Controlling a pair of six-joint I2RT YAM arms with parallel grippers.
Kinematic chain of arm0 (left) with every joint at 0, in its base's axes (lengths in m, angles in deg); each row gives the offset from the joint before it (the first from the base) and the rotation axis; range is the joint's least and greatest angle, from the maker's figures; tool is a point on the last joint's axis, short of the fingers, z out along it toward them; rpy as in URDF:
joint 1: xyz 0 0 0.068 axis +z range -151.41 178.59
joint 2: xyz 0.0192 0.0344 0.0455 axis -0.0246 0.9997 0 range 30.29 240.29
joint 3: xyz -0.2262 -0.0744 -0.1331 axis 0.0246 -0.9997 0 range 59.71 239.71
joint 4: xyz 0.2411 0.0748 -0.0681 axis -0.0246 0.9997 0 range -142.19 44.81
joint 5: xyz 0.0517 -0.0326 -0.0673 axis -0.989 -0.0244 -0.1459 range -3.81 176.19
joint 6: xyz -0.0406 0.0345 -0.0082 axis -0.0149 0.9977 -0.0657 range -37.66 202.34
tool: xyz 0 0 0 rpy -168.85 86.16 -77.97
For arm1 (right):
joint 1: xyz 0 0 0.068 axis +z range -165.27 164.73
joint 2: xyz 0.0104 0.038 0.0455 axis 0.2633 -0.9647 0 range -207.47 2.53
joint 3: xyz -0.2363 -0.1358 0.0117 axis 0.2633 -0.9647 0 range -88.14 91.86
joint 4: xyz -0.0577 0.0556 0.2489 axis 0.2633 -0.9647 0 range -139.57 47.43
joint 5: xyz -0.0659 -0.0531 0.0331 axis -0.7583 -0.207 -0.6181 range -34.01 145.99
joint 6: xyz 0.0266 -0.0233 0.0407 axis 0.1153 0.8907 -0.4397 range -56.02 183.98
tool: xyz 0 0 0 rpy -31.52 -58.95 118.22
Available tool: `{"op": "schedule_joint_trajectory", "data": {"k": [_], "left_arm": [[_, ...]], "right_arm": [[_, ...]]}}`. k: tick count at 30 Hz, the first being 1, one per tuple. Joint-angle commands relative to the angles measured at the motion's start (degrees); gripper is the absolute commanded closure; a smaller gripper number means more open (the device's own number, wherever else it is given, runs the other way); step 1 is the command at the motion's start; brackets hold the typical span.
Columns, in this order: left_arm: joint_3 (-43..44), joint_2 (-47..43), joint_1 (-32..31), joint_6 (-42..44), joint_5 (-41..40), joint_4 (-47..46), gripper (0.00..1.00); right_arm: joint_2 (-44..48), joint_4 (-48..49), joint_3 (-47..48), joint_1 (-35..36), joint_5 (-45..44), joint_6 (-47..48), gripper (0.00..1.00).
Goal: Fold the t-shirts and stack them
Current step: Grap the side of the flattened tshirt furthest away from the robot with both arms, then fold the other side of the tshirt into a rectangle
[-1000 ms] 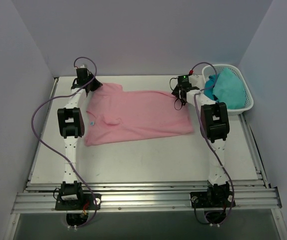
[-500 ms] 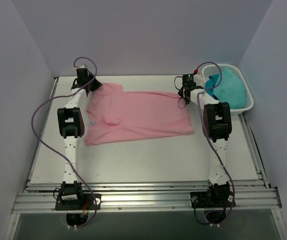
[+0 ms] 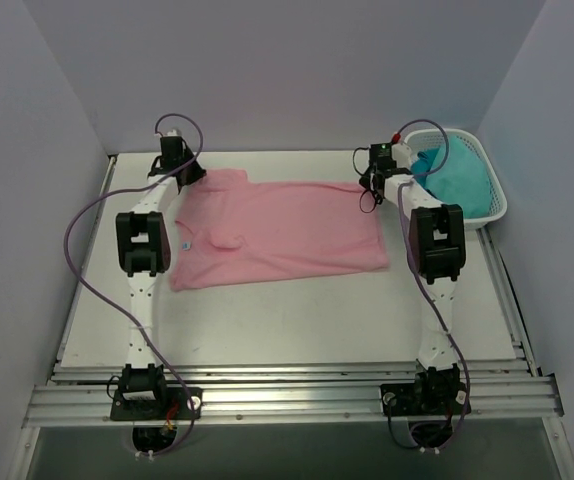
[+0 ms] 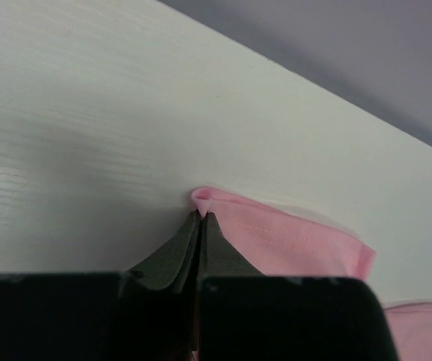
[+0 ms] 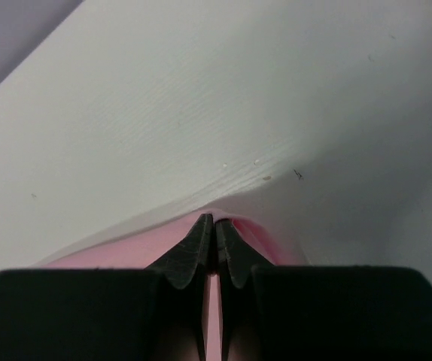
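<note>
We find the pink t-shirt (image 3: 277, 232) spread flat over the middle of the table (image 3: 287, 320). The left gripper (image 4: 199, 219) is clamped on a pinch of cloth at the shirt's 11 o'clock corner. The right gripper (image 5: 214, 222) is clamped on the corner at 1 o'clock. We judge that both far corners are held so the far edge can be pulled taut and straight. The white basket (image 3: 495, 200), holding teal cloth (image 3: 459, 172), sits at 2 o'clock, just beside the right arm. It limits any outward swing there.
</note>
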Motion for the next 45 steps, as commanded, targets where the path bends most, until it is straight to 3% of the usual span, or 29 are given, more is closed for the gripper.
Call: {"op": "schedule_joint_trajectory", "data": {"k": [1,11,18,30,45], "left_arm": [[1.0,-5.8,0.5,4.2,-2.5,2.7,0.98],[-2.5,-11.4,0.3,9.5,-3.3,3.7,0.98],[-11.4,-18.7,-0.5,12.6,-4.9,2.6,0.98],[-36.3,-36.6,-2.8,16.4,-10.4,-3.1,0.98],[-55.1,-56.9,-11.6,19.8,-23.4,-1.4,0.98]], "right_arm": [[1.7,-0.6,3.8,-0.4,0.7,1.1,1.00],[4.4,-1.5,3.4,-0.4,1.6,1.4,1.00],[8.7,-0.7,-1.4,-0.5,1.7,1.4,1.00],[19.2,0.0,-12.8,-0.3,1.3,0.9,1.00],[32.0,-0.3,-27.3,0.5,-0.3,1.7,1.00]]}}
